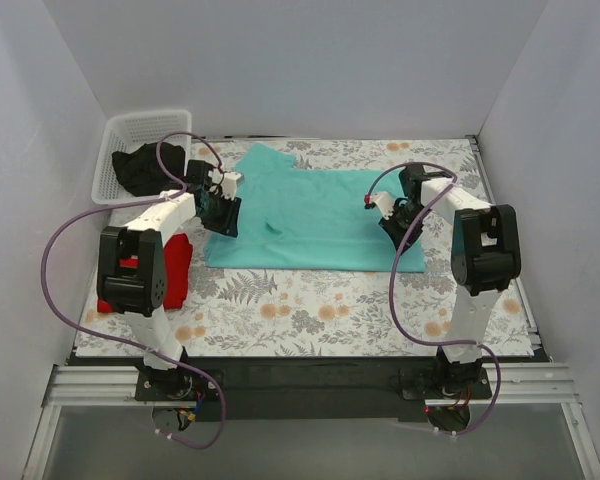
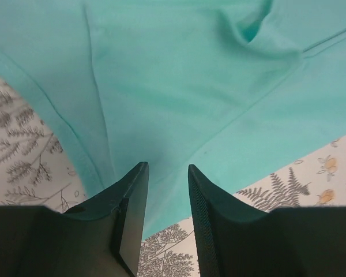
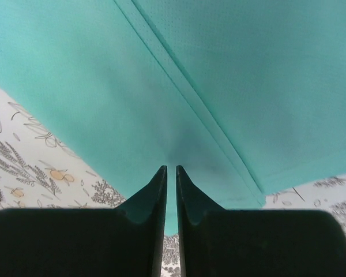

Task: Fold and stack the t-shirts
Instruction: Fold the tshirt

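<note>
The teal-green t-shirt [image 1: 310,215] lies partly folded on the floral cloth, one sleeve pointing to the far left. My left gripper [image 1: 223,213] hangs over the shirt's left edge. In the left wrist view its jaws [image 2: 167,167] stand open, with nothing between them and the teal t-shirt [image 2: 179,86] below. My right gripper [image 1: 388,212] is at the shirt's right side. Its jaws [image 3: 170,168] are nearly together, tips down on the teal t-shirt [image 3: 104,86] near a hemmed corner. The red t-shirt [image 1: 177,268] lies folded at the left, partly under my left arm.
A white mesh basket [image 1: 120,135] stands at the far left corner with a black cloth [image 1: 145,168] in it. The grey-and-orange floral cloth [image 1: 310,310] covers the table. White walls close in the left, right and far sides.
</note>
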Motion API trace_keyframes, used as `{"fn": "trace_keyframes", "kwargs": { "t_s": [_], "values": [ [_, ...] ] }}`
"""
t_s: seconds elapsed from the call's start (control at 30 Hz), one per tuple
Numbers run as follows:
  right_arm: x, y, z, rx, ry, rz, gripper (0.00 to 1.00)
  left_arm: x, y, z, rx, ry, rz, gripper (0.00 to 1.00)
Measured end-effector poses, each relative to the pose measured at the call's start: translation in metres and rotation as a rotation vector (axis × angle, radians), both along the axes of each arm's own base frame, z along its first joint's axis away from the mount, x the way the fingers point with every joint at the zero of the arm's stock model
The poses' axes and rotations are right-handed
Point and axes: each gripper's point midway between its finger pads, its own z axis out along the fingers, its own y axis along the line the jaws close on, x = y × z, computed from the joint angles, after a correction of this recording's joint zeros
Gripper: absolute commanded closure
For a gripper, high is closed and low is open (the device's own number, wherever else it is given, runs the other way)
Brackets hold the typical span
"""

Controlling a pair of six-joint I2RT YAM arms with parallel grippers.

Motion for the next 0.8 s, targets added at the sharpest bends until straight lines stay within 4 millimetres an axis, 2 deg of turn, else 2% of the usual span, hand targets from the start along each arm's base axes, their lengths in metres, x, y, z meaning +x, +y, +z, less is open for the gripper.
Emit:
{"fn": "trace_keyframes", "kwargs": {
  "t_s": [0.1, 0.23, 0.37, 0.47, 0.67, 0.8],
  "values": [
    [-0.003, -0.001, -0.017, -0.02, 0.039, 0.001, 0.84, -0.016, 0.01, -0.027, 0.025, 0.076, 0.017, 0.68],
    [-0.004, -0.004, -0.019, -0.031, 0.012, 0.0, 0.85, -0.043, 0.008, -0.056, 0.049, 0.159, -0.011, 0.69],
    [-0.011, -0.008, -0.019, -0.04, -0.031, 0.009, 0.85, -0.048, 0.007, -0.056, 0.046, 0.136, -0.029, 0.69],
    [-0.022, -0.011, -0.019, -0.041, -0.055, 0.019, 0.85, -0.063, 0.007, -0.057, 0.035, 0.136, -0.045, 0.69],
    [-0.081, -0.016, -0.019, -0.038, 0.001, 0.041, 0.84, -0.119, 0.006, -0.055, -0.005, 0.221, -0.092, 0.69],
    [-0.117, -0.016, -0.016, -0.019, 0.122, 0.043, 0.72, -0.142, 0.001, -0.049, -0.041, 0.292, -0.121, 0.66]
  ]
}}
